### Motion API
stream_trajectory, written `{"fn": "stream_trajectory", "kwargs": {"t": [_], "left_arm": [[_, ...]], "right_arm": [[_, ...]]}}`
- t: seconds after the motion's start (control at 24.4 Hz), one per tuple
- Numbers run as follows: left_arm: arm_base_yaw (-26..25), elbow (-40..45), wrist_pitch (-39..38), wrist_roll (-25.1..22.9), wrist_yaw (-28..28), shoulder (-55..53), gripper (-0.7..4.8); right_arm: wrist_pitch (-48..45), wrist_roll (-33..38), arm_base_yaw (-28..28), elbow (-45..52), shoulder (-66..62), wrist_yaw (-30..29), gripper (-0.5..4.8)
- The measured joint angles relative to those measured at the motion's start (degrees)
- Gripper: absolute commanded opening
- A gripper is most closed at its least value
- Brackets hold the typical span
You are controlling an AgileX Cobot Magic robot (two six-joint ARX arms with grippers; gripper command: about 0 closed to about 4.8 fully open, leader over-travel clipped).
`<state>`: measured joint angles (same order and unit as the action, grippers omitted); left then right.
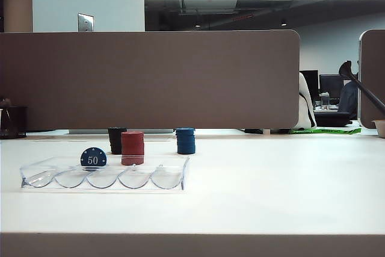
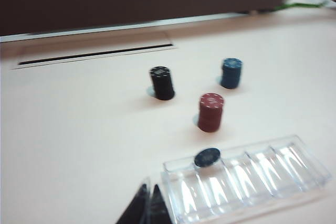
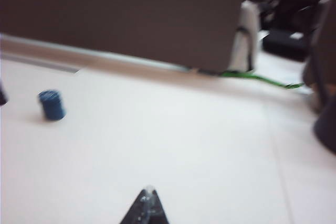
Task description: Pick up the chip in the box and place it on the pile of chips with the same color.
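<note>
Chip point(image 1: 93, 157): dark blue disc marked "50", standing on edge in the box point(image 1: 174, 176), second slot from the left, against the far wall. Judged light, rigid, smooth-faced and apt to slip; best pinched across its two flat faces at the exposed upper half, since the lower half sits in the slot.

Box: clear, low, five scalloped slots, on the table point(image 1: 271, 197) at near left; the other slots hold nothing.

Pile point(image 1: 185, 141): short blue stack, beyond the box and to its right. Red stack point(image 1: 132, 147) just behind the box; black stack point(image 1: 116, 140) farther back, left of the red.

Left gripper point(image 2: 147, 205): hangs just off the box's left end, short of the chip; fingers pressed together, holding nothing.

Right gripper point(image 3: 147, 203): over bare table, well right of the pile; fingers clenched, holding nothing.

Neither gripper shows in the exterior view.
</note>
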<state>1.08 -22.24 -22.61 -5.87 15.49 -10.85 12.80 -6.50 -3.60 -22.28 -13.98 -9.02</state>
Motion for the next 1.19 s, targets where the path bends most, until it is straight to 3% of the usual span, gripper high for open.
{"fn": "stream_trajectory", "kwargs": {"t": [0.16, 0.37, 0.66, 0.9, 1.19], "left_arm": [[0.0, -6.9, -7.1, -3.9, 1.5, -7.4, -0.06], [0.0, -10.1, -12.5, -8.2, 3.1, -13.3, -0.06], [0.0, -10.2, -12.8, -8.7, 4.5, -16.9, -0.06], [0.0, -10.2, -9.5, -8.7, 4.6, -16.4, -0.05], [0.0, -10.2, -9.3, -8.7, 4.6, -16.5, -0.05]], "right_arm": [[5.4, -2.0, -0.4, -7.4, -10.7, -3.7, -0.06], [7.7, -3.9, -4.7, -11.6, -20.1, -3.6, -0.06], [5.7, -4.1, -14.5, -12.3, -28.7, -2.7, -0.06], [-1.9, -4.1, -20.8, -12.3, -32.8, -2.6, -0.05], [-3.1, -4.1, -20.6, -12.3, -32.8, -2.6, -0.05]]}}
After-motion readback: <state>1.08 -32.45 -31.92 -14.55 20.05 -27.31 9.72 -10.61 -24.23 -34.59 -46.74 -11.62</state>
